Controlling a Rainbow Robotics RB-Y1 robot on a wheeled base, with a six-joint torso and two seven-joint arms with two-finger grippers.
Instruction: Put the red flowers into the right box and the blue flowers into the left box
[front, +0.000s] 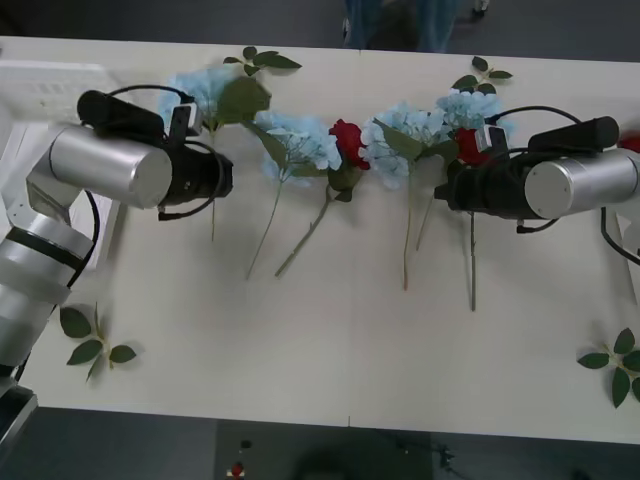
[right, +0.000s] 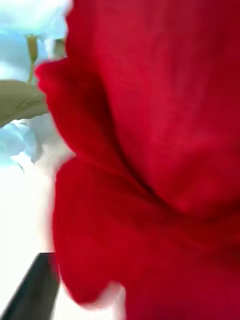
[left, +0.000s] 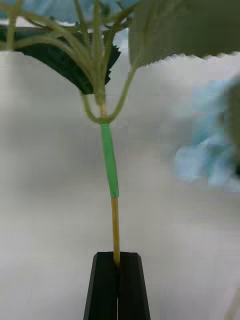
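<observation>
My left gripper (left: 118, 256) is shut on the thin stem (left: 111, 165) of a blue flower, just below its green sleeve. In the front view that gripper (front: 222, 178) hovers at the table's left, with the flower's pale blue head (front: 198, 88) beyond it. My right gripper (front: 448, 186) sits against a red flower (front: 468, 146) at the right. The rose's petals (right: 150, 150) press close to the right wrist camera. One black finger (right: 34, 292) stands at the corner, so the gripper is open. Between the arms lie another red flower (front: 348, 140) and more blue flowers (front: 303, 145) (front: 402, 140). The left box (front: 45, 90) lies far left.
Loose green leaf sprigs lie at the near left (front: 95, 345), the near right (front: 615, 365) and along the far edge (front: 262, 60) (front: 482, 75). Long stems (front: 406, 250) stretch toward me across the table's middle. A bit of red (front: 632, 143) shows at the right edge.
</observation>
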